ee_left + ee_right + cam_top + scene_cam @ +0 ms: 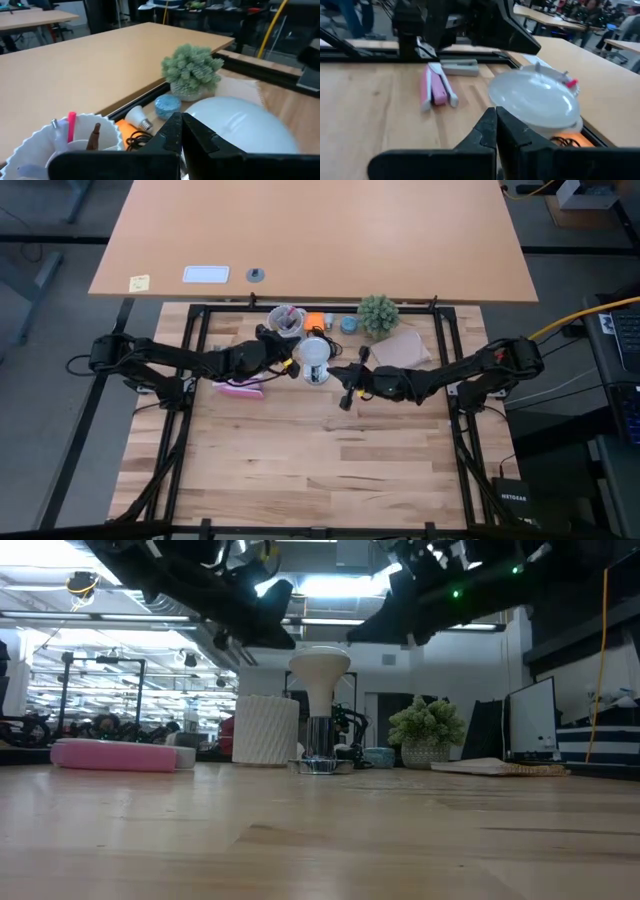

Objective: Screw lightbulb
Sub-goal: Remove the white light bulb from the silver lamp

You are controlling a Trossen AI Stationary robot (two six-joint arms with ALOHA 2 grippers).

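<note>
Two grippers flank your lightbulb (316, 358), which stands upright in the silvery fitting (320, 765) beside the white cup (265, 729); left gripper (288, 365) and right gripper (347, 393) both have jaws closed, holding nothing

So the lightbulb (319, 667) is a white frosted globe, standing upright with the round end up and its silver-grey metal base pointing down into a shiny round fitting (320, 765) on the wooden table (320, 840). From overhead it's just a white disc (316, 354) near the back middle of the tabletop, right beside a white ribbed cup (265, 730).
</note>
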